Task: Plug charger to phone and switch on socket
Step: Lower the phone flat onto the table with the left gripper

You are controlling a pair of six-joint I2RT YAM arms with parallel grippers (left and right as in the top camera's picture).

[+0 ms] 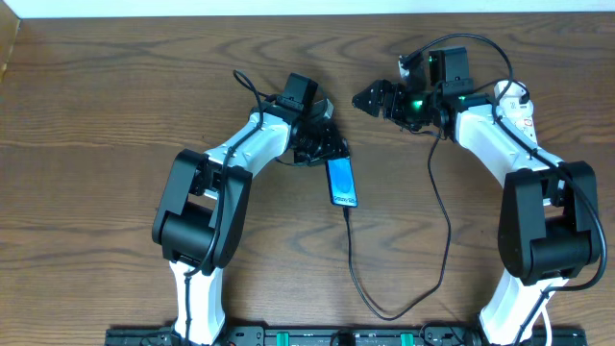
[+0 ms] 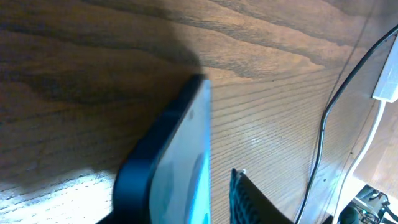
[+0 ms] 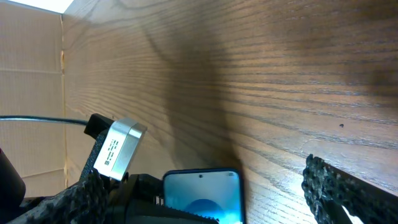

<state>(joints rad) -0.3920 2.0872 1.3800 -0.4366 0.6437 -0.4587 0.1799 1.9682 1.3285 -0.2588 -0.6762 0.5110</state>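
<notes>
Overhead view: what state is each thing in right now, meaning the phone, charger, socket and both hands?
phone: screen lit blue, held tilted off the table by the left hand.
charger: tip appears to be seated in the phone's lower end; the cable is slack and looped.
socket: mostly hidden by the right arm; cannot tell if the switch is on.
left hand: at the phone's top end, gripping it.
right hand: open, holding nothing.

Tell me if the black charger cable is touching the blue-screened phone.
Touching. The overhead view shows the thin black charger cable running into the lower end of the slim blue-screened phone.
</notes>
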